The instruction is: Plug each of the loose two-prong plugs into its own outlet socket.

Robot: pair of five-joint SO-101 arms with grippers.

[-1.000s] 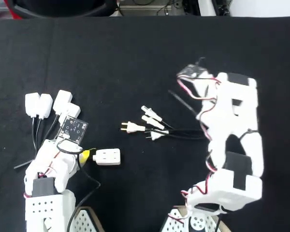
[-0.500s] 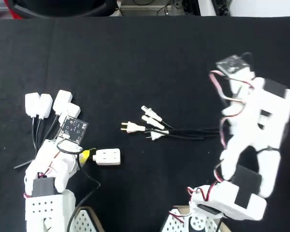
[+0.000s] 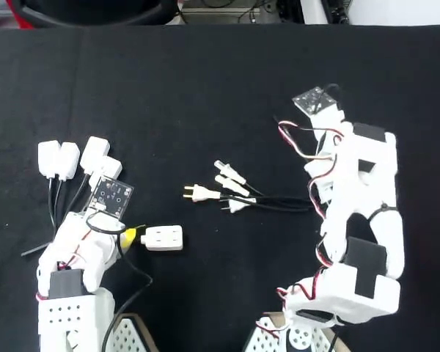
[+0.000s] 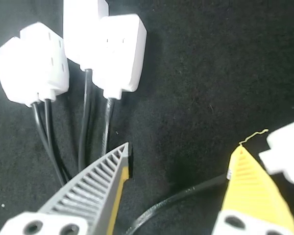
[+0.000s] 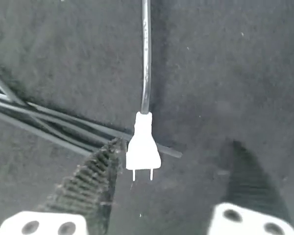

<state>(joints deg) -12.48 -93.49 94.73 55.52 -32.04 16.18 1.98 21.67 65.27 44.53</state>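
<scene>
Black ribbed fingers (image 5: 88, 191) of the right gripper (image 5: 175, 147) stand wide apart and hold nothing. A white two-prong plug (image 5: 143, 147) lies between their tips, nearer one finger, prongs toward the wrist, and its cable (image 5: 145, 58) runs away beyond. The left gripper (image 4: 182, 149), one grey finger and one yellow, gapes empty too. A lone outlet socket (image 4: 286, 152) lies just beside the yellow tip, with four more sockets (image 4: 120, 49) clustered farther off.
</scene>
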